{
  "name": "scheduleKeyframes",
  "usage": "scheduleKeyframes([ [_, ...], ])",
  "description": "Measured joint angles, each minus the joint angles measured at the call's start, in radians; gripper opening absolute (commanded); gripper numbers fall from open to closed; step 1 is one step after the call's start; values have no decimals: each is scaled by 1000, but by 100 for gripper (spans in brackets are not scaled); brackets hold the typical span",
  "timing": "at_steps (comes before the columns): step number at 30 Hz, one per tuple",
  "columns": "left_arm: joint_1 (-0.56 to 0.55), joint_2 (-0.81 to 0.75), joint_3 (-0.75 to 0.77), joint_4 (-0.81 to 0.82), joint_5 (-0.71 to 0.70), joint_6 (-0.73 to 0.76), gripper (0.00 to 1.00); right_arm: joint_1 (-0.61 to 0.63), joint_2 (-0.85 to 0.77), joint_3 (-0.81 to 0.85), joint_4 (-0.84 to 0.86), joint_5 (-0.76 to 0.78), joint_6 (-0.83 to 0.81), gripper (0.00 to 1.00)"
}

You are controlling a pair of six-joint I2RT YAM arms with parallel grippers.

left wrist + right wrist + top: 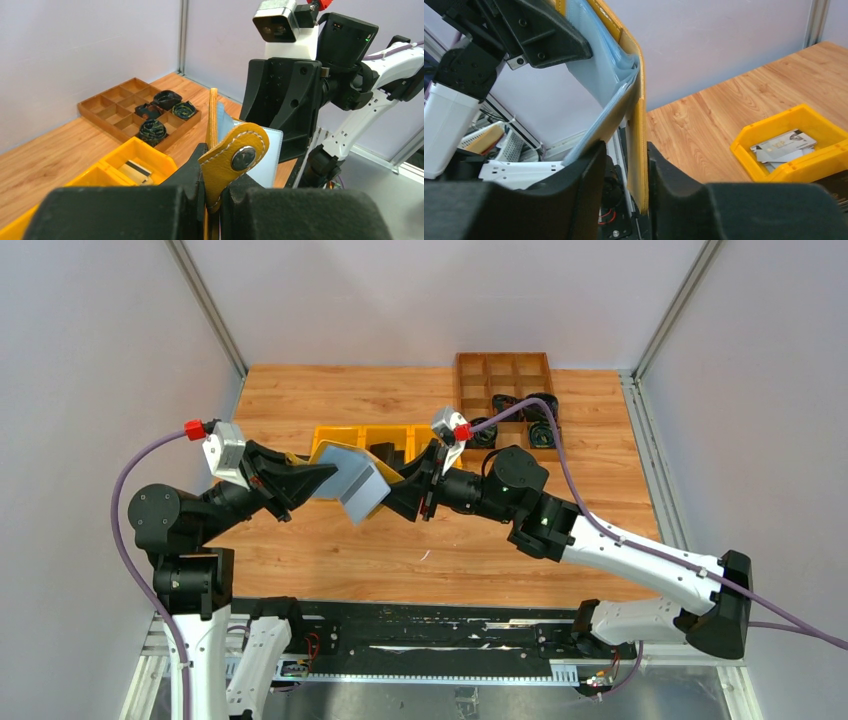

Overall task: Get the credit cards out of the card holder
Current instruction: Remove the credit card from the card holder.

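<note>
The mustard-tan card holder (356, 486) hangs in the air between my two grippers, opened, its silver-grey face up. My left gripper (322, 478) is shut on its tan snap strap (243, 156) and edge (214, 117); pale plastic sleeves (267, 150) show behind. My right gripper (400, 492) reaches in from the right. In the right wrist view its jaws (624, 150) stand apart around the tan cover (640, 125), which lies against the right finger. Silver-grey credit cards (781, 145) lie in a yellow bin (769, 172). A beige card (136, 170) lies in a bin compartment.
The row of yellow bins (365, 440) stands on the wooden table just behind the holder. A brown wooden compartment tray (505, 375) with dark coiled items (520, 415) sits at the back right. Grey walls enclose the table.
</note>
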Motion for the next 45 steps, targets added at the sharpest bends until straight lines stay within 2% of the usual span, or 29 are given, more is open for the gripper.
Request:
scheduleKeyframes([
  [4,0,0,0,-6,1,5,0,0,11,0,0,-44,1,54],
  [7,0,0,0,-7,1,4,0,0,15,0,0,-121,-4,55],
  [12,0,2,0,-3,2,-26,0,0,17,0,10,-229,-8,47],
  [16,0,2,0,3,2,-51,0,0,17,0,20,-252,-12,34],
  [20,0,4,6,5,2,-63,0,0,15,0,29,-264,-13,30],
  [29,0,8,10,30,1,-92,0,0,-2,0,29,-264,-14,28],
  [39,0,14,10,33,2,-99,0,0,-5,0,28,-279,-18,33],
  [42,0,15,10,33,2,-98,0,0,-13,0,26,-277,-21,29],
  [45,0,19,15,34,2,-102,0,0,-29,-3,14,-269,-24,21],
])
